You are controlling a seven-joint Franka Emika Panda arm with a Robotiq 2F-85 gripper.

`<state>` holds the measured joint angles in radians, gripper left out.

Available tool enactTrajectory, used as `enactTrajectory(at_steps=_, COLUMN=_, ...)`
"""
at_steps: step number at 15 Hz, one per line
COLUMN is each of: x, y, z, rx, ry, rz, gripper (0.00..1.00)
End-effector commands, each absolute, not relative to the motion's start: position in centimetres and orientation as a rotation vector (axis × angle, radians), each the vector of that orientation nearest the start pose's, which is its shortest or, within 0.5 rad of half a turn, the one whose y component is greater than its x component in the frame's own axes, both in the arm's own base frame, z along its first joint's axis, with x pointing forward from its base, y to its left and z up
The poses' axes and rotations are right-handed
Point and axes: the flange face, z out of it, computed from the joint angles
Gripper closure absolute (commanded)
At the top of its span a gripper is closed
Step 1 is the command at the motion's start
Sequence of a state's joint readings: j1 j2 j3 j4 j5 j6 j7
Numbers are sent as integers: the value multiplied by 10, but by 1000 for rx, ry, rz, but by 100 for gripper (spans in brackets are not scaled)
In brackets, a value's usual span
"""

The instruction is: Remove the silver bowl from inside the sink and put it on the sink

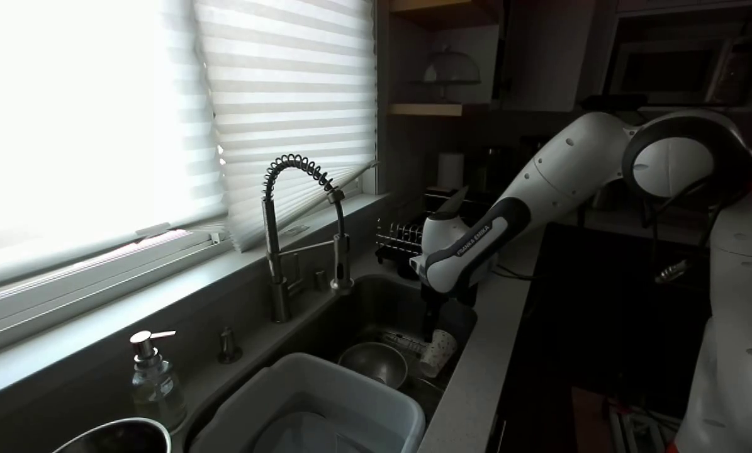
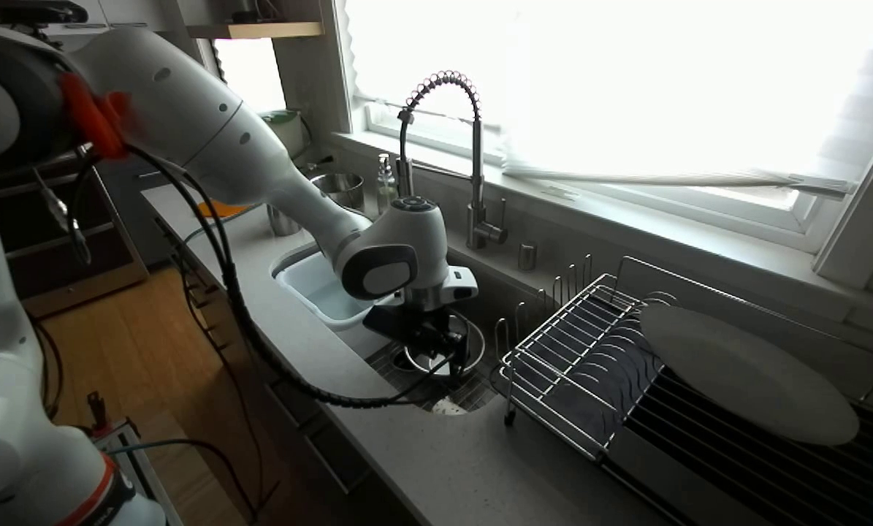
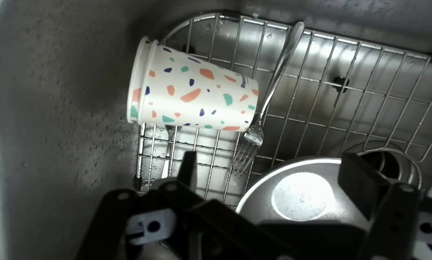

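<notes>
Bowl [image 3: 299, 196] sat in the sink [image 1: 385, 303], gripper [image 3: 272, 177] spread wide above

And there it was: the silver bowl, mouth up at the bottom, bright rim gleaming! My gripper hung over it with two fingers [image 3: 360, 184] far apart, holding nothing. In the wrist view the rim curved between them, and one finger crossed in front of the metal; whether it touched, I could not tell.

What a crowd down there! Two nested paper cups [image 3: 197, 90], speckled coral, green and navy, lay on their side close to the sink wall. A fork [image 3: 253, 136] stretched over the wire grid [image 3: 358, 43] right by the cups, its tines ending near the bowl. Over in an exterior view, a pale tub [image 1: 350, 402] took up the next stretch of the sink, just beside the bowl. Up went the coiled faucet [image 1: 274, 239], tall at the sink's edge in both exterior views! And past the sink's end, a dish rack [image 2: 589, 398] held a large plate [image 2: 743, 372], leaning at a slant.
</notes>
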<state>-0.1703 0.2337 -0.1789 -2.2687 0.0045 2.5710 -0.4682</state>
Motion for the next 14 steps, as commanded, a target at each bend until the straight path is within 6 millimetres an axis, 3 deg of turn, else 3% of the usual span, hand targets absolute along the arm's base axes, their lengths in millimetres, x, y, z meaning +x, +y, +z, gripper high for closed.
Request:
enactTrajectory(at_steps=1, x=524, y=-188, z=249, rx=-3198, ry=-119, rz=-200, gripper=0)
enactTrajectory(at_steps=4, x=536, y=-183, z=237, rx=-3170, ry=-75, rz=-316, gripper=0)
enactTrajectory(at_steps=9, x=551, y=-179, z=206, rx=-3082, ry=17, rz=-365, gripper=0)
enactTrajectory(at_steps=14, x=560, y=-201, z=191, rx=-3073, ry=63, rz=-405, gripper=0)
